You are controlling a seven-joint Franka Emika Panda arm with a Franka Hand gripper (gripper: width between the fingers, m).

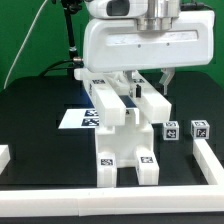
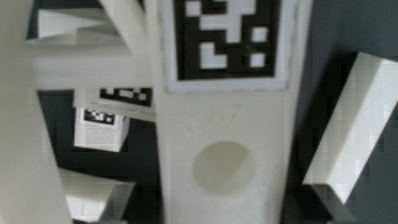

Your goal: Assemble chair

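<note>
The chair is a chunky white assembly in the middle of the black table, with two long tagged pieces reaching toward the front. My gripper hangs from the big white arm body, down over the piece on the exterior view's right. In the wrist view a white slab with a square tag and a round dimple fills the space between the fingers. A dark strip lies beside the slab on the right, and other white tagged pieces show on its left. The jaws look shut on this slab.
Two small tagged white cubes lie to the exterior view's right of the chair. The marker board lies flat behind the chair, at its left. White border rails run along the right, left and front of the table.
</note>
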